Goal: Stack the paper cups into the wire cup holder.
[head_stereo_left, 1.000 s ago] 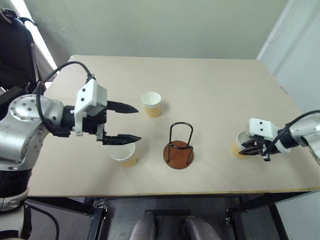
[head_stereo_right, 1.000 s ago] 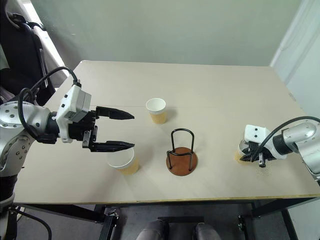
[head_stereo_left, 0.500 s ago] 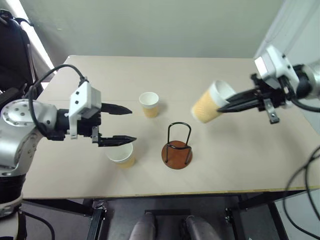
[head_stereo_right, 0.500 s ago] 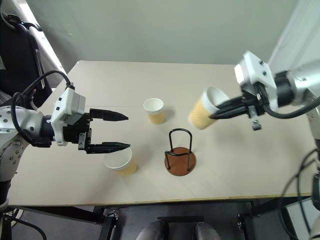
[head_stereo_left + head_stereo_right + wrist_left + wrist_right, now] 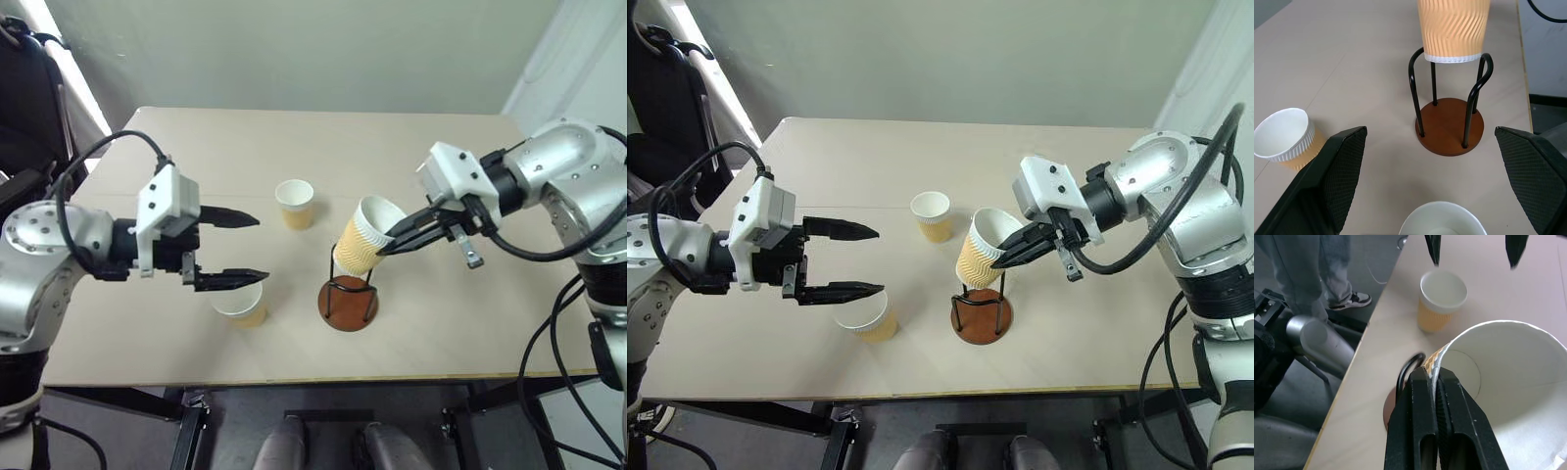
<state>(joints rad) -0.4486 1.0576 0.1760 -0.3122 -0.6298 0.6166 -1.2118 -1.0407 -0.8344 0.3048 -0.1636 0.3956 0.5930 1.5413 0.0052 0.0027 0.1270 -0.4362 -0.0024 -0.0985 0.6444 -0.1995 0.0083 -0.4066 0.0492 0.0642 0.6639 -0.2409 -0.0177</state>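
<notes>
Pale wood bench [image 5: 411, 323] before a plain grey-green wall carries the wire holder [image 5: 350, 290], which stands near the front edge, its brown disc base flat and its black loops upright. One cup [image 5: 363, 238] hangs tilted just above the loops, its bottom at their tops in the left wrist view, not yet down between them. The right tool [image 5: 396, 240] has its fingers pressed together on this cup's rim, one inside and one outside the wall, pinching it. A second cup [image 5: 296, 204] stands upright on the bench beyond the holder and to its left. A third cup [image 5: 241, 304] stands upright left of the holder, nearer the front edge. The left tool [image 5: 253, 248] hovers left of the holder with its fingers spread wide and nothing between them, the lower finger above the third cup's rim. Past the bench edge, a person's legs [image 5: 1312, 269] stand on the floor.
</notes>
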